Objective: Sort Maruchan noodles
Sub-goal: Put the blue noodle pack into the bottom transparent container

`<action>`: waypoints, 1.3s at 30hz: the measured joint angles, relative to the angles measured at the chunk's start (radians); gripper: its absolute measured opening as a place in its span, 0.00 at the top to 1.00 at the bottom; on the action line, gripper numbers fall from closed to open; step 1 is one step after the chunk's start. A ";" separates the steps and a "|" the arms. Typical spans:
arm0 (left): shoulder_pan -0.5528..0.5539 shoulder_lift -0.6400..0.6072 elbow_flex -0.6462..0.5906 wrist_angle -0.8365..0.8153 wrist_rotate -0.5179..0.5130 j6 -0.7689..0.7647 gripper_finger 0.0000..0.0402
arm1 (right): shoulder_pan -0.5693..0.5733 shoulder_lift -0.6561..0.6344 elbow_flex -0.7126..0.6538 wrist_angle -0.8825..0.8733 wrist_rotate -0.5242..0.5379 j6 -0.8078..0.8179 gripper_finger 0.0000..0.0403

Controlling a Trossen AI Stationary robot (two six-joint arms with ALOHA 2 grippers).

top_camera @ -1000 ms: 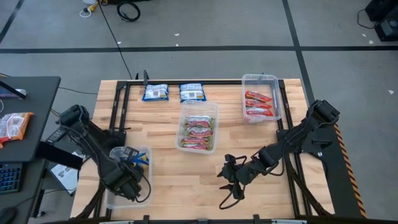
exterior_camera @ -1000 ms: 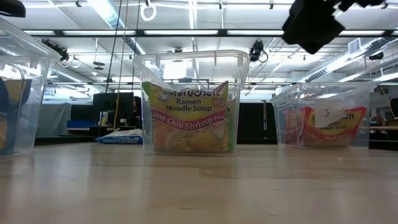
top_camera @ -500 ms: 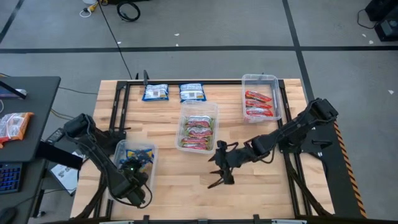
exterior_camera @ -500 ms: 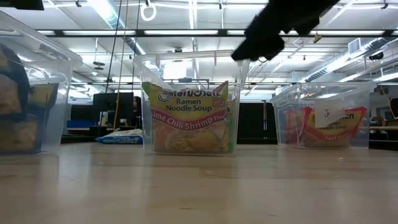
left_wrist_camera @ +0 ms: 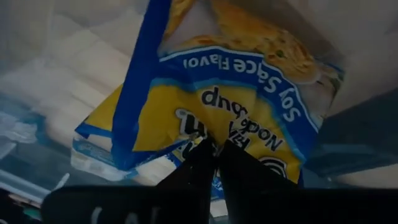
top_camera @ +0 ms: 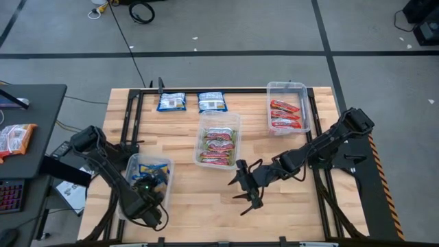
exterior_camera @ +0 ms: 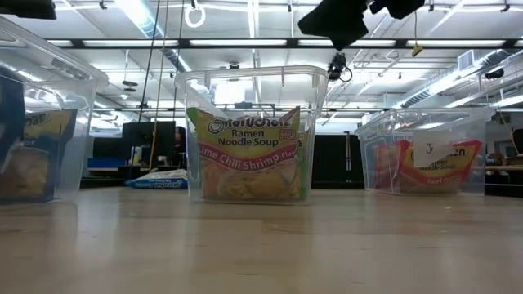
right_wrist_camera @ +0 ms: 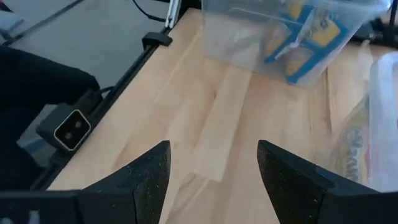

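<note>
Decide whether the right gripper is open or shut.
Open. The right gripper shows its two fingers spread wide above the bare wooden table, holding nothing.

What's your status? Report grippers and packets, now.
Left gripper shut on blue-and-yellow packet over near-left tub. Right gripper open, empty, above bare table. Two blue packets unsorted at far edge.

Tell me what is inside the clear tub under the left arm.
The clear tub holds blue-and-yellow soy sauce packets. The left end effector is shut on one packet there. The arm covers much of the tub from above, so the count is unclear.
</note>
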 joint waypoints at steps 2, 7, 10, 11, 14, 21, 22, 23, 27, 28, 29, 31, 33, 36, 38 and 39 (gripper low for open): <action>0.007 0.000 0.000 0.000 0.000 -0.033 0.90 | 0.000 0.000 0.000 -0.003 0.000 0.016 0.39; 0.037 -0.001 0.013 -0.011 0.071 -0.172 0.85 | 0.001 0.000 0.000 -0.020 0.000 0.030 0.40; 0.071 -0.001 0.056 -0.040 0.105 -0.238 0.82 | 0.002 0.000 0.018 -0.047 0.000 0.071 0.40; 0.082 -0.002 0.078 -0.048 0.106 -0.254 0.80 | 0.002 0.000 0.030 -0.060 0.000 0.084 0.40; 0.120 -0.002 0.155 -0.059 0.106 -0.261 0.77 | 0.001 0.000 0.079 -0.152 0.002 0.098 0.40; 0.249 -0.021 0.329 -0.054 0.115 -0.364 0.69 | 0.004 0.000 0.151 -0.342 0.003 0.106 0.40; 0.272 -0.034 0.347 -0.058 0.105 -0.383 0.67 | 0.006 0.000 0.152 -0.355 0.005 0.114 0.40; 0.300 -0.046 0.366 -0.061 0.092 -0.391 0.66 | 0.009 0.000 0.152 -0.370 0.005 0.122 0.40; 0.443 -0.102 0.396 -0.058 0.001 -0.402 0.63 | 0.031 0.000 0.153 -0.438 0.005 0.131 0.40; 0.495 -0.116 0.401 -0.055 -0.031 -0.392 0.63 | 0.038 0.000 0.153 -0.451 0.012 0.130 0.40; 0.552 -0.127 0.403 -0.054 -0.059 -0.385 0.62 | 0.046 0.000 0.153 -0.461 0.029 0.130 0.40; 0.675 -0.133 0.402 -0.044 -0.094 -0.359 0.62 | 0.063 0.000 0.153 -0.464 0.060 0.142 0.40; 0.801 -0.131 0.397 0.002 -0.082 -0.319 0.62 | 0.081 0.000 0.153 -0.467 0.081 0.172 0.40; 0.967 -0.121 0.364 0.127 -0.020 -0.256 0.62 | 0.111 0.000 0.153 -0.472 0.095 0.237 0.40; 1.058 -0.118 0.323 0.220 0.023 -0.217 0.62 | 0.133 0.000 0.153 -0.481 0.114 0.274 0.40; 1.098 -0.117 0.298 0.265 0.035 -0.190 0.62 | 0.144 0.000 0.153 -0.485 0.125 0.288 0.40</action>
